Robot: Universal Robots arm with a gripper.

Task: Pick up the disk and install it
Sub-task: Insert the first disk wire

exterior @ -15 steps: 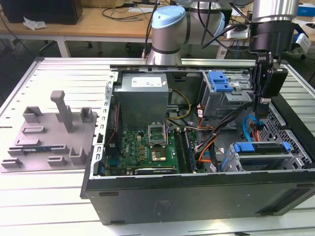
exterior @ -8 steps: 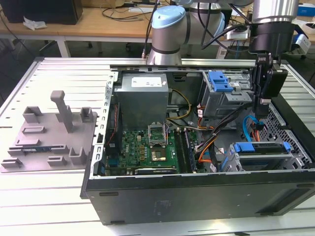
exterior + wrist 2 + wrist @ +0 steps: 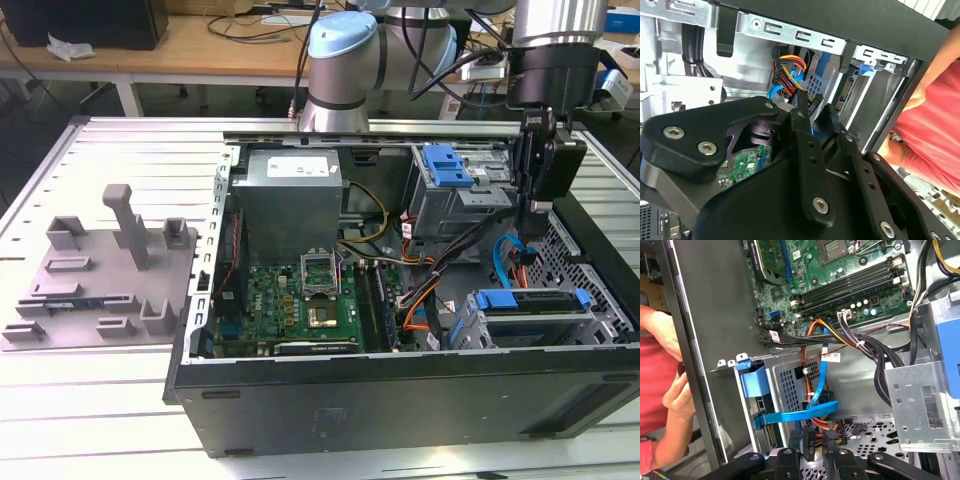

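Note:
The disk (image 3: 530,303) lies flat in the drive cage at the front corner of the open computer case, on the exterior view's right, with its blue bracket along the top edge. In the first wrist view the disk's blue bracket (image 3: 754,385) shows at the cage mouth. In the second wrist view the disk's silver edge (image 3: 860,100) sits inside the cage. My gripper (image 3: 530,235) hangs inside the case just behind and above that cage, apart from the disk. The gripper (image 3: 815,111) (image 3: 817,440) is part open with nothing in it, over loose cables.
A blue flat cable (image 3: 795,416) and orange and black wire bundles lie beneath the gripper. A second cage with a blue latch (image 3: 445,165) stands behind, beside the grey power supply (image 3: 290,195). A person's hand (image 3: 677,390) shows beyond the case wall. A grey fixture (image 3: 100,270) lies outside.

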